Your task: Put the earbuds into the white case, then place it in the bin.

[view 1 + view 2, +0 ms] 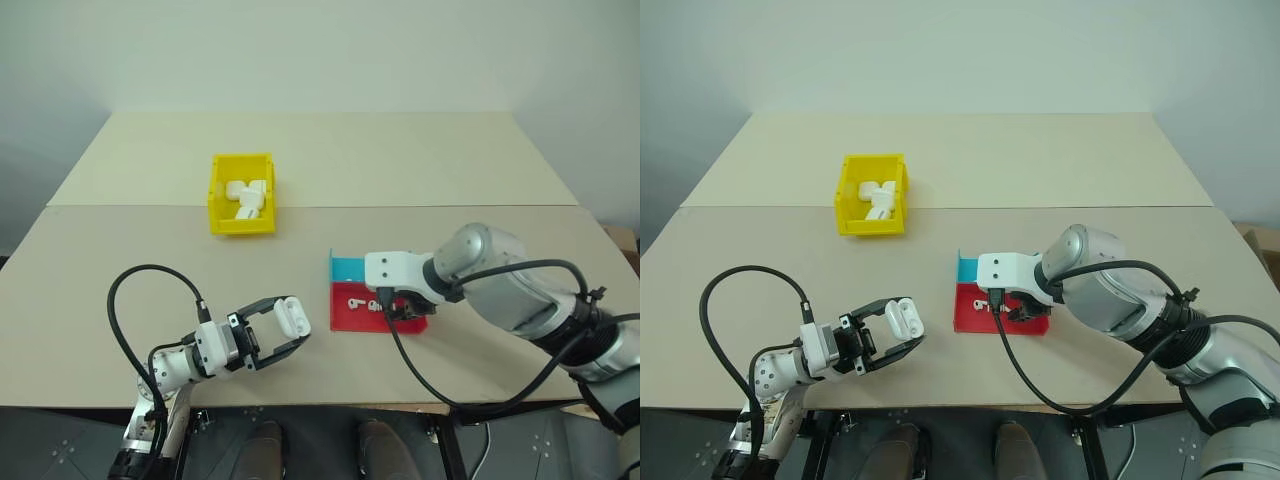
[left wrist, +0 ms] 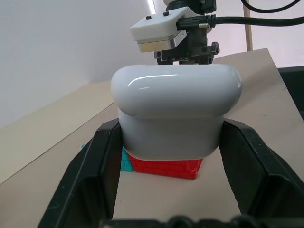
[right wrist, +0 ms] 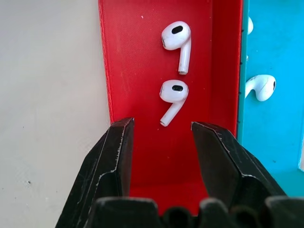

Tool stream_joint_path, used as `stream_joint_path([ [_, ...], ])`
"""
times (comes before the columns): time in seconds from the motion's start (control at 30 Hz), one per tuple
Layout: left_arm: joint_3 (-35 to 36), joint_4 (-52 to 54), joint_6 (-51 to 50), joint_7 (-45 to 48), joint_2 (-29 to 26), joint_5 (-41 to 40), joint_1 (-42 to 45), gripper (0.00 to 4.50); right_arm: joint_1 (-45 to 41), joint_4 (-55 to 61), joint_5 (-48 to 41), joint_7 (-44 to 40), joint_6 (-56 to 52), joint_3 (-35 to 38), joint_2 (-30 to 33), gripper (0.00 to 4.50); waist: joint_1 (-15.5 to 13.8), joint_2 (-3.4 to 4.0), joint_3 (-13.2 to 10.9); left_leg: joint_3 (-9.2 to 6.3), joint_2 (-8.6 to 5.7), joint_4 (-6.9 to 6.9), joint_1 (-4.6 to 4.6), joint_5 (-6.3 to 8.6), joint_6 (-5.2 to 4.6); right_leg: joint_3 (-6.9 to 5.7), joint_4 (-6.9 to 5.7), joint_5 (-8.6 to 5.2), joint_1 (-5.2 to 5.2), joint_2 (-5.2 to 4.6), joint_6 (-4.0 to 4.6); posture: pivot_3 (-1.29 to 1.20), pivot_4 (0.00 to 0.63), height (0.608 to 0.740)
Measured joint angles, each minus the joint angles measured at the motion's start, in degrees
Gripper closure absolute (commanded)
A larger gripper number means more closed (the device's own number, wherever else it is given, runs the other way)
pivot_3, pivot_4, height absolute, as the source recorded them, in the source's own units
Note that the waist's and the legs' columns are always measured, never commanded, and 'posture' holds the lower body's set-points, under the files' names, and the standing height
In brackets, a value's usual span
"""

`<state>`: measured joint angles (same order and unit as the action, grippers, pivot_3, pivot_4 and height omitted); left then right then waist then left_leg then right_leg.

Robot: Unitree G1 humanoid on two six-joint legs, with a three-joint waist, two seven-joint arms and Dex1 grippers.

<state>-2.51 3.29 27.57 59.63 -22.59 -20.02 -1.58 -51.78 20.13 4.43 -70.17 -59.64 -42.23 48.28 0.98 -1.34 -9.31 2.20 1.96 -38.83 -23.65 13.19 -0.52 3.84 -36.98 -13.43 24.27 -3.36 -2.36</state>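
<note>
- While the left gripper (image 1: pixel 283 331) hangs low over the near-left part of the beige table (image 1: pixel 400 170), its two black fingers are clenched on the small rounded white plastic case (image 1: pixel 293 317), which is held clear of the tabletop.
- The right gripper (image 3: pixel 161 142) points steeply down over the red half of the shallow red and blue tray (image 1: pixel 345 318), jaws parted with nothing between them.
- Two tiny glossy white earbuds (image 3: pixel 175 97) with short stems lie in the red compartment just beyond the fingertips; two more lie in the blue one.
- The small rectangular yellow plastic bin (image 1: pixel 241 220) stands farther back on the table, well apart from both grippers, with white cases inside.
</note>
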Motion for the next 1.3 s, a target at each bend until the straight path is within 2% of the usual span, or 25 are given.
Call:
stream_joint_path([
  [0.57,-1.19,1.06,-0.61,-3.70,-1.14,2.13,-0.37,1.74,-0.71,-1.84,1.18,4.31,-2.29,-2.23,-4.49,2.15,0.09,0.00,0.00,-0.01,0.01,0.03,0.00,0.00,0.00,-0.02,0.00,-0.01,0.01,0.00,0.02,0.00,0.150,0.740],
  [1.1,-1.89,2.62,-2.40,-5.54,-2.53,3.31,-0.40,1.74,-0.52,-3.49,1.28,6.23,-2.21,-3.90,-4.84,2.15,0.09,0.00,0.00,-0.01,0.01,0.04,0.00,0.00,0.00,-0.03,0.02,-0.01,0.01,0.00,0.02,0.00,0.150,0.740],
  [1.17,-1.95,2.62,-2.47,-5.80,-2.53,3.43,-0.41,1.74,-0.38,-3.50,1.27,6.30,-2.21,-3.90,-4.84,2.51,0.09,0.00,0.00,-0.01,0.01,0.04,0.00,0.00,0.00,-0.03,0.02,-0.01,0.01,0.00,0.02,0.00,0.150,0.740],
  [1.3,-2.11,2.62,-2.56,-6.40,-2.54,3.89,-0.41,1.74,-0.13,-3.50,1.26,6.55,-2.21,-3.90,-4.84,2.51,0.08,0.00,0.00,-0.02,0.01,0.04,0.00,0.00,0.00,-0.03,0.03,-0.01,0.01,0.00,0.02,0.00,0.150,0.740],
])
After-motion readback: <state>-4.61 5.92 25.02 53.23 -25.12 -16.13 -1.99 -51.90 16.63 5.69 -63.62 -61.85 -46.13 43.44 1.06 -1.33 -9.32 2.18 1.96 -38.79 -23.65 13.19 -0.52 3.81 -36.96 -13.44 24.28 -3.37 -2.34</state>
